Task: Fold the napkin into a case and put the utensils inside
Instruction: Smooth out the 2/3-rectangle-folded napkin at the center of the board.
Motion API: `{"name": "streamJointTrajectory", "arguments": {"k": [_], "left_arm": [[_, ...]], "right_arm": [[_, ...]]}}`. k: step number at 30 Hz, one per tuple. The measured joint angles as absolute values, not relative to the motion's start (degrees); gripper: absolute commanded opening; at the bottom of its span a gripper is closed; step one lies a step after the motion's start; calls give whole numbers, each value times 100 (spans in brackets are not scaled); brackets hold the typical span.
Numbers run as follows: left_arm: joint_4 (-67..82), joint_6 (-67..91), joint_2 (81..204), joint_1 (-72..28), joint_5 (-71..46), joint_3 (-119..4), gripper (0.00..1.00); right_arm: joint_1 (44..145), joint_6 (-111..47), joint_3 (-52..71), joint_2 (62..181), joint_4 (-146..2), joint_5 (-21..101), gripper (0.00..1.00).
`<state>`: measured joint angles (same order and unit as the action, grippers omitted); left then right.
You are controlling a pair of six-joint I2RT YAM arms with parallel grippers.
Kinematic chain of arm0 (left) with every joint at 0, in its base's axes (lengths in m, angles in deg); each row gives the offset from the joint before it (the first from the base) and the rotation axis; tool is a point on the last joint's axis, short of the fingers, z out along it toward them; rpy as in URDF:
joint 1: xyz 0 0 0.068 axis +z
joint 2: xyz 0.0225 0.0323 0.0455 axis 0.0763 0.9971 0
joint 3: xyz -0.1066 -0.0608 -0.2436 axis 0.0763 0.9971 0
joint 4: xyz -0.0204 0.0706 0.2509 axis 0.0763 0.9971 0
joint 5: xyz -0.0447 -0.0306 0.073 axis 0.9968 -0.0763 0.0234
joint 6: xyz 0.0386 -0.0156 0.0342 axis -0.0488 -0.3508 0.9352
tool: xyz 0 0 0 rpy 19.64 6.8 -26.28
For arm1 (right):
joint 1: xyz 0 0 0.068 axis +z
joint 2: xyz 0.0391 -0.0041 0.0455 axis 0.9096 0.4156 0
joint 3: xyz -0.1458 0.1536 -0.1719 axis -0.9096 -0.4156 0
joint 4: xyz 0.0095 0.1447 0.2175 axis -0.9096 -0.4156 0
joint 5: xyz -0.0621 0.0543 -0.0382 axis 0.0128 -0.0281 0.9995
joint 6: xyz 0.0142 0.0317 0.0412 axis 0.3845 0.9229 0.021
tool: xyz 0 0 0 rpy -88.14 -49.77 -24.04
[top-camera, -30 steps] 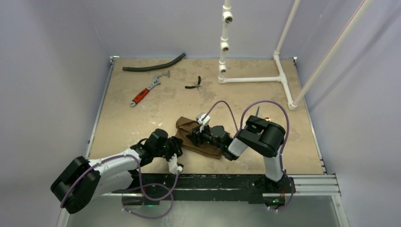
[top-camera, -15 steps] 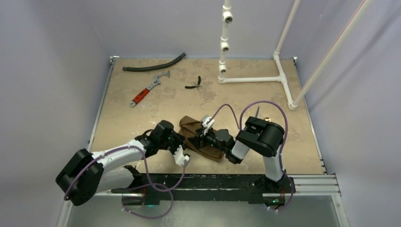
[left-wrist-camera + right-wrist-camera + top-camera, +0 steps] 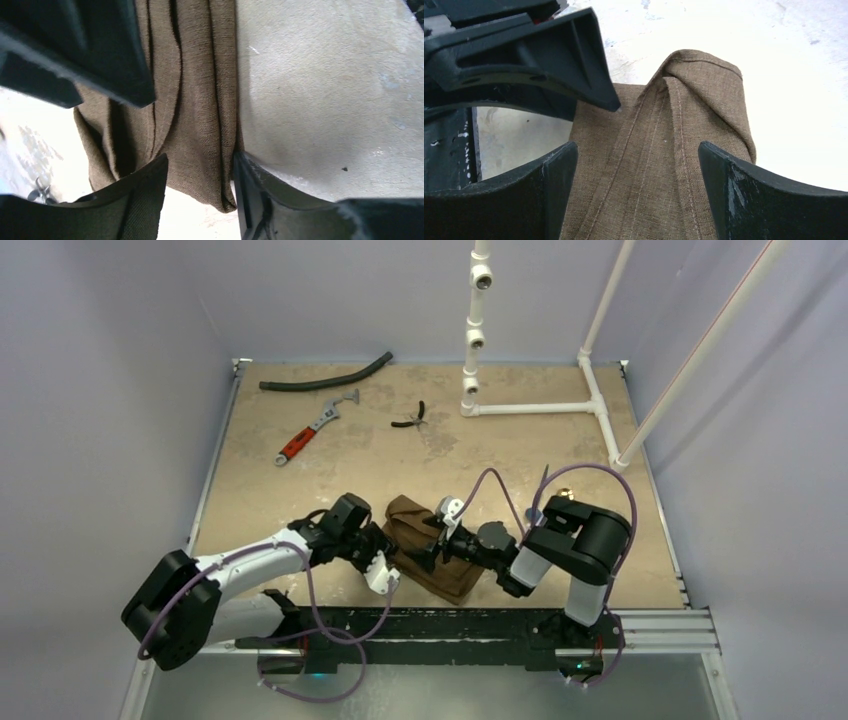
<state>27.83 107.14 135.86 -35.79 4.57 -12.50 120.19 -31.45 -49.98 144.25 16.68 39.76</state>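
Right gripper (image 3: 636, 146) has moved back, wide open over the napkin (image 3: 674, 125), left gripper (image 3: 200, 157) around its fold, can't tell if holding.

This is a robotics lab test cell, not a lived-in room. A tan table (image 3: 300, 480) is boxed in by plain lavender walls (image 3: 100, 390), and a white pipe frame (image 3: 530, 408) stands at its far right corner. The left arm (image 3: 240, 575) and the right arm (image 3: 575, 540) are bolted to a black and aluminium rail (image 3: 660, 628) along the table edge opposite the pipe frame. Workshop props lie to the left of the pipe frame: small black pliers (image 3: 410, 418) nearest it, a red-handled wrench (image 3: 310, 435) farther left, and a black rubber hose (image 3: 325, 377) beyond that, by the back wall.
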Motion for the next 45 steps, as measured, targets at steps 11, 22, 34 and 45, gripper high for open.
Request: {"name": "streamJointTrajectory", "arguments": {"k": [11,22,34,45], "left_arm": [[2560,11363,13239,-3579,433,-891,47],[3247,12215,13418,-3330,302,-1206,54],[4289,12779,13256,-3019,202,-1481,73],[4669,12998,12841,-2639,405,-1381,80]], "right_arm": [[12014,-3130,-4731,13717,1555,3755,83],[11901,-3115,-4217,13915,1303,3480,76],[11901,-3023,-4121,15096,1050,3696,57],[11927,-3506,-4049,14753,558,4304,61]]}}
